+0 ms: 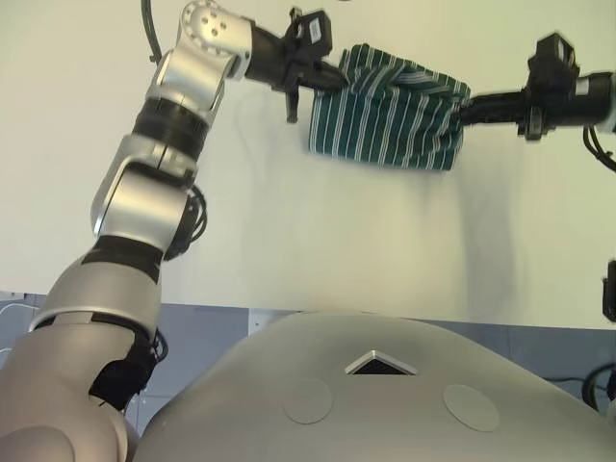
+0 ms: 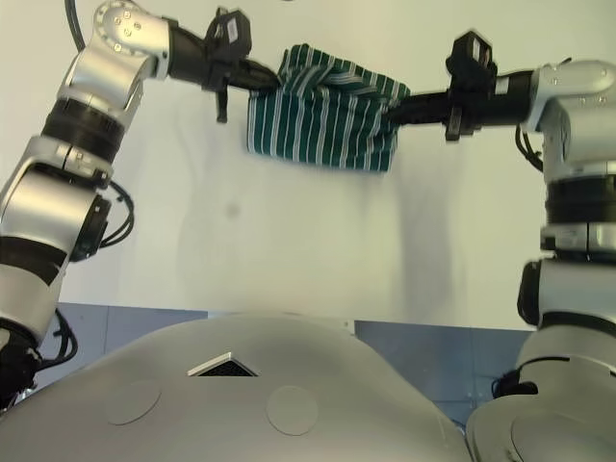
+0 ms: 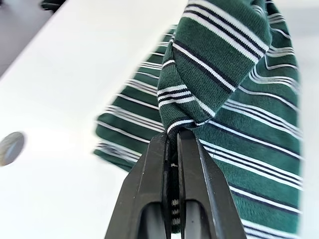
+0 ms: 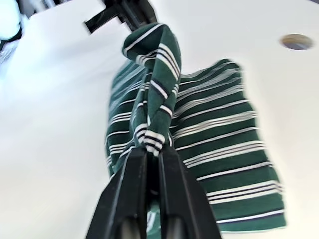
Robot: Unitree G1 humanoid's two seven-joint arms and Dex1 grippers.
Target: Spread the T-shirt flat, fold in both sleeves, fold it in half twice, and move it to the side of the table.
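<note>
The folded green striped T-shirt [image 1: 390, 125] hangs over the far part of the white table [image 1: 289, 241]. The left gripper [image 1: 337, 81] is clenched on one bunched upper corner, and the right gripper [image 1: 464, 108] on the other. Each pinch takes only a thin tuck of cloth, so pulling apart could slip it free, and the sagging layers could fall open. There is room to carry it to either side, or toward the table's near edge
</note>
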